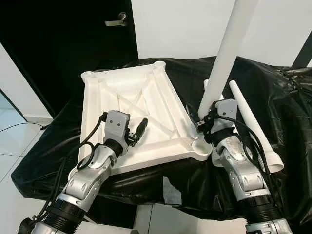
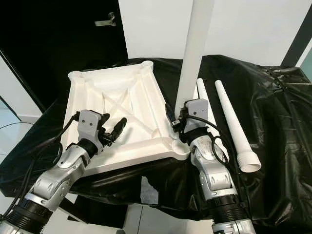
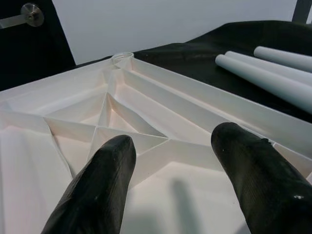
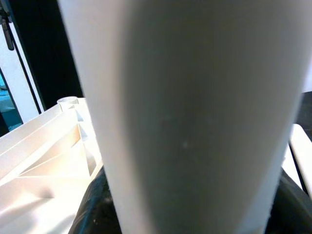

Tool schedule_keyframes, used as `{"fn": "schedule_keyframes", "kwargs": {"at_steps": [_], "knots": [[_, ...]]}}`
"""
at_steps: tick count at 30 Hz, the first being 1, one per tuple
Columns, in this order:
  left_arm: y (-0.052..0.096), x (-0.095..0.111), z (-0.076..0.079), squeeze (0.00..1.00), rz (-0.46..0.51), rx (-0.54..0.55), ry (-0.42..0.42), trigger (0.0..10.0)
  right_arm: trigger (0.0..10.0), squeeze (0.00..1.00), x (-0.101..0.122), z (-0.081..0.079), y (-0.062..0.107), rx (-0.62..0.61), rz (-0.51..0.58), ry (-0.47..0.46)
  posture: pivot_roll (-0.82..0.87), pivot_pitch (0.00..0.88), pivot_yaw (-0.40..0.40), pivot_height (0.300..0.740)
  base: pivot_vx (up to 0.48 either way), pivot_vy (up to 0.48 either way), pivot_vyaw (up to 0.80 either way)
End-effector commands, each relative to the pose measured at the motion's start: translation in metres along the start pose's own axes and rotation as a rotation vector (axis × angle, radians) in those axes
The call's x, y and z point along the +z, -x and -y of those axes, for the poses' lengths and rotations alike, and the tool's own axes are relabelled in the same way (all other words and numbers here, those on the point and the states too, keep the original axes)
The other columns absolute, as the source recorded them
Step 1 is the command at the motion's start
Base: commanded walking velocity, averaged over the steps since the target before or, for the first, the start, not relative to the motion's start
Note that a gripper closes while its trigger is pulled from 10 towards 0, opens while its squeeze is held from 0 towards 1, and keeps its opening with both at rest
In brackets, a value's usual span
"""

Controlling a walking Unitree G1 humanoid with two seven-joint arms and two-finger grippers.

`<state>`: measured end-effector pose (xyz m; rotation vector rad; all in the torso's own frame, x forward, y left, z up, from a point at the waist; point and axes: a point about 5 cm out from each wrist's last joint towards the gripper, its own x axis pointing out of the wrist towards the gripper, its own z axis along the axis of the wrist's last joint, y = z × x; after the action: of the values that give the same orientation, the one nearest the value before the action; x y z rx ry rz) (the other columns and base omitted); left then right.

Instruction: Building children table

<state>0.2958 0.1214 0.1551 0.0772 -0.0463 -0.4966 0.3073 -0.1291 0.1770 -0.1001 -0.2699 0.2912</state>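
A white children's table top (image 1: 141, 87) lies upside down on a black cloth, its ribs facing up. My right gripper (image 1: 202, 123) is shut on a long white table leg (image 1: 224, 53), which stands upright at the near right corner socket (image 1: 201, 148). In the right wrist view that leg (image 4: 195, 107) stands close between the fingers. My left gripper (image 1: 139, 129) hovers open over the near left part of the top. In the left wrist view its fingers (image 3: 97, 190) are spread apart above the ribs, with nothing between them.
Three more white legs (image 2: 231, 122) (image 2: 201, 90) lie on the black cloth (image 1: 273, 92) to the right of the top. A dark door with a metal handle (image 1: 117, 20) stands behind on the left. Pale floor (image 1: 14, 141) lies beyond the cloth's left edge.
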Motion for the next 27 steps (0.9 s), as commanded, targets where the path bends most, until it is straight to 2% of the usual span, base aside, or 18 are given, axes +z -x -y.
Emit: {"fn": "schedule_keyframes", "kwargs": {"at_steps": [1,19,27], "knots": [[0.003,-0.0043,0.016,0.0,-0.023,-0.345,-0.038,10.0,10.0,0.0,0.0017,0.0016,-0.0001,0.002,0.01,0.001,0.02,0.0,0.036,0.74,0.0,0.0,0.0],[0.005,-0.0075,0.0218,0.0,-0.036,-0.346,-0.046,10.0,10.0,0.0,-0.0002,0.0058,0.0052,0.003,-0.005,0.012,0.03,0.0,0.008,0.74,0.0,0.0,0.0],[0.0059,-0.007,0.0204,0.0,-0.035,-0.33,-0.048,10.0,10.0,0.0,-0.0013,0.0046,0.0026,0.021,-0.009,0.012,0.05,0.0,-0.003,0.74,0.0,0.0,0.0]]}}
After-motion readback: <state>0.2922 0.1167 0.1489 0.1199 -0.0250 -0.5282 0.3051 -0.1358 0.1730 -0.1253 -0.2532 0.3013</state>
